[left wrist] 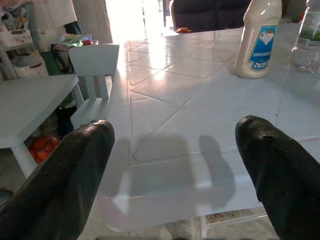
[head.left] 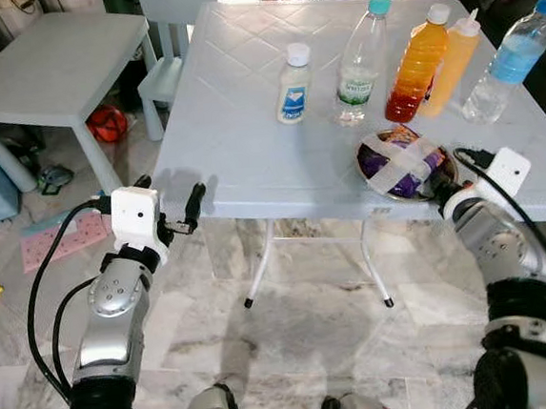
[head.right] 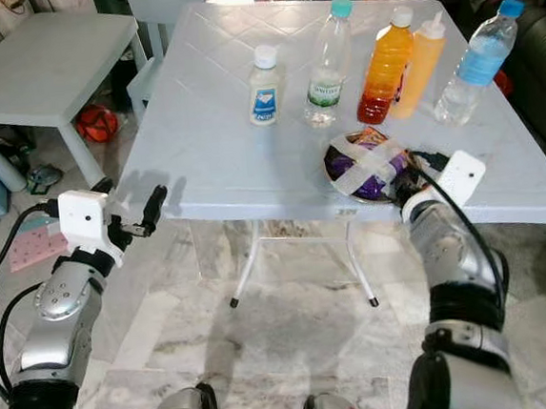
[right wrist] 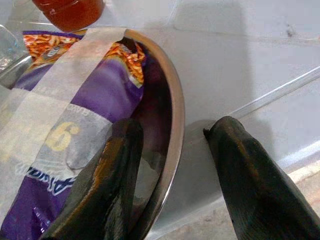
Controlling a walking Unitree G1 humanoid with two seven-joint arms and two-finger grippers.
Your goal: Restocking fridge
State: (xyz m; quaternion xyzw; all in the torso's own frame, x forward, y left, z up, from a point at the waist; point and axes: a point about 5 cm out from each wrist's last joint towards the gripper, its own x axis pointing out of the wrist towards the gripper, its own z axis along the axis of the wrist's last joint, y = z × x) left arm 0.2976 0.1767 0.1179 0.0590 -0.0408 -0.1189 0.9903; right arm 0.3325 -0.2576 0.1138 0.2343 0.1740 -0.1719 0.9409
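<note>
right end effector straddling bowl rim, fingers apart

Open tabletop (bottles behind)

Two shiny silver arms with black rings, white camera boxes, looping black cables; each claw has black fingers.

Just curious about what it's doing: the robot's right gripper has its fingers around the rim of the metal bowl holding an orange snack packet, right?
Nearly. The right gripper does have its fingers straddling the rim of the metal bowl, one inside and one outside, but the taped snack packet in it is mostly purple, with only some orange print at the top. The right wrist view shows this.
</note>
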